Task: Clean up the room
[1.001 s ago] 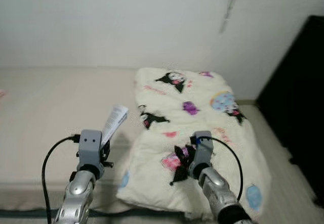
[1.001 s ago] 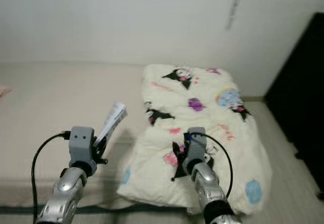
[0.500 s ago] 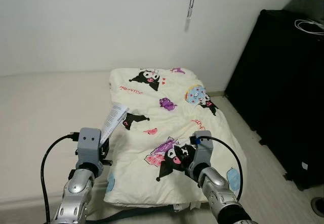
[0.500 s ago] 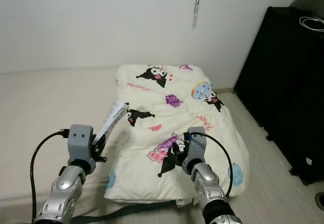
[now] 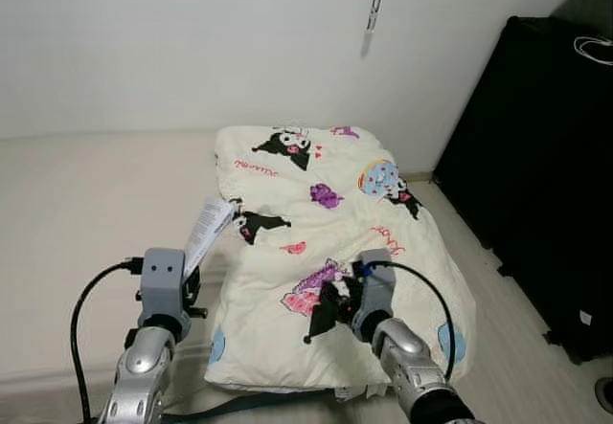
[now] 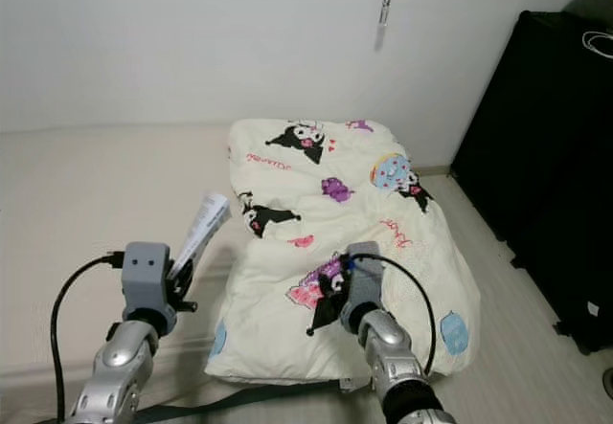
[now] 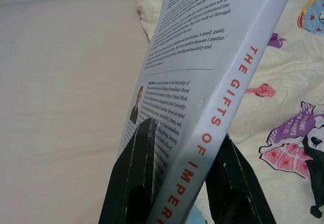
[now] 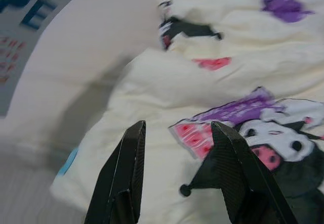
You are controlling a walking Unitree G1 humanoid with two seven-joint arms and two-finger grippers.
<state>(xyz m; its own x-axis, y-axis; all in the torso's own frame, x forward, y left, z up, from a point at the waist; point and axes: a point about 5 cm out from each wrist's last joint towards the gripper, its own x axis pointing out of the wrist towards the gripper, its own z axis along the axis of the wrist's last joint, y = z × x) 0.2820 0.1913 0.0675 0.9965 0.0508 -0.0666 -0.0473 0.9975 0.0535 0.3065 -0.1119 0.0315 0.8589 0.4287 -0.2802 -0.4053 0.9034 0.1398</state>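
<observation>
My left end effector [image 7: 177, 183] squeezes a book [image 7: 202, 82] by its bottom edge, at the lower left. It is stiff and light. My right end effector [image 8: 177, 173] is open over the soft blanket [image 5: 326, 223].

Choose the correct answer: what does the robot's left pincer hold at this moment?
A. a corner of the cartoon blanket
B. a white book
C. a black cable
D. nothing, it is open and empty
B. In the left wrist view the two black fingers of the left pincer clamp a white book with orange letters on its spine, held up above the bed beside the cartoon blanket.
</observation>
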